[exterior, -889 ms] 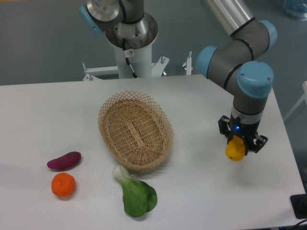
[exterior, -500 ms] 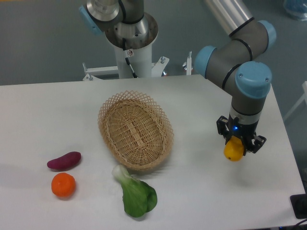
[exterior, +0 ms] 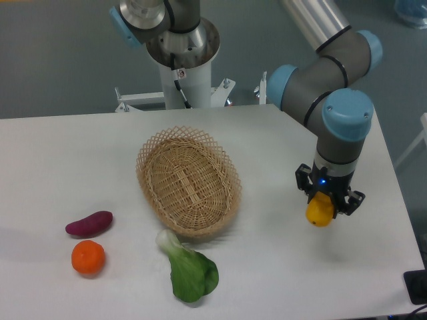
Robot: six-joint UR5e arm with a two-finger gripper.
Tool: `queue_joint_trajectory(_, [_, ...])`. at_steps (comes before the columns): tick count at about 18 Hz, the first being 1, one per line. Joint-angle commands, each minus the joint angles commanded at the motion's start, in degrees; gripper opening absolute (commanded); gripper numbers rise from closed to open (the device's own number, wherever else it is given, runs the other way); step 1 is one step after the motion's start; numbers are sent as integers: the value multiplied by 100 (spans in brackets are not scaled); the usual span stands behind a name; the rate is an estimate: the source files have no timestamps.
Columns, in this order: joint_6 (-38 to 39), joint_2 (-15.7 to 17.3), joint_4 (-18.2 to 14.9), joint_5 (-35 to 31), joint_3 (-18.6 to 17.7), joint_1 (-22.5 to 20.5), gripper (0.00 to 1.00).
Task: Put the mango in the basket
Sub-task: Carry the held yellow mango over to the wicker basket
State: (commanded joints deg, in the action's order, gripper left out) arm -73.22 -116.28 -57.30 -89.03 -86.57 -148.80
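From the fixed camera, we see the end effector (exterior: pixel 322 205) clamped around the mango (exterior: pixel 319 211), which hangs clear of the worktop (exterior: pixel 60 153) near its right side, well apart from the basket (exterior: pixel 188 181). We judge the step in hand to be the carry toward the basket, with the release not yet done. To do it well, we should keep the fruit high enough to pass over the openwork rim, travel left until it is above the woven floor and not the rim, then lower it close to the weave before letting go, since a smooth oblong fruit may roll if dropped from height. We cannot tell from this angle how much of the mango sits between the fingers, so a steady, unhurried move seems wise. The basket stands upright and we see nothing in it. Outside it lie a leafy green vegetable (exterior: pixel 190 270) just beside its near edge, a purple sweet potato (exterior: pixel 89 223) and a tangerine (exterior: pixel 88 257) to the left.
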Motion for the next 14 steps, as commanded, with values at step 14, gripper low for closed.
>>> queue_joint_trajectory(14, [228, 1028, 0, 246, -1362, 668, 41])
